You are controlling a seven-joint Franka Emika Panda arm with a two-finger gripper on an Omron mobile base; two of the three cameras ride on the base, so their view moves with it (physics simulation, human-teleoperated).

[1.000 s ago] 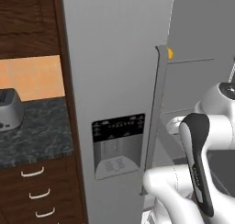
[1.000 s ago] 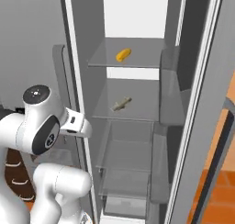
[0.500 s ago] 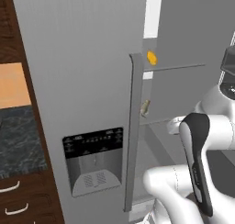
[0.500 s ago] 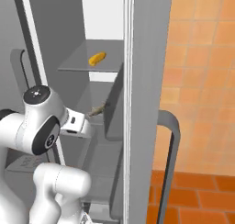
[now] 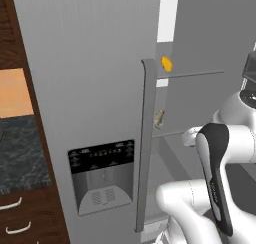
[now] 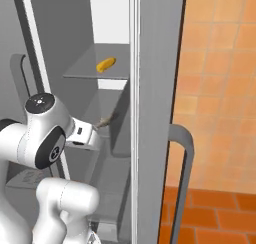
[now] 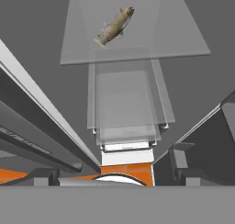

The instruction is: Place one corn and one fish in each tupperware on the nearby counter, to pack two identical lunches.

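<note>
Corn (image 6: 105,64) on upper fridge shelf; fish (image 7: 114,25) below, half hidden by door; jaws apparently wide apart, empty.

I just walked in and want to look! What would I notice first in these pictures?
Probably the bright yellow corn lying on a high glass shelf inside the big open grey fridge. One shelf below lies a grey-brown fish, and the white robot arm stands right in front.

The arm (image 5: 215,188) is glossy white with rounded, bulbous links, dark grey joint caps and a long dark panel running down one link's side.
</note>
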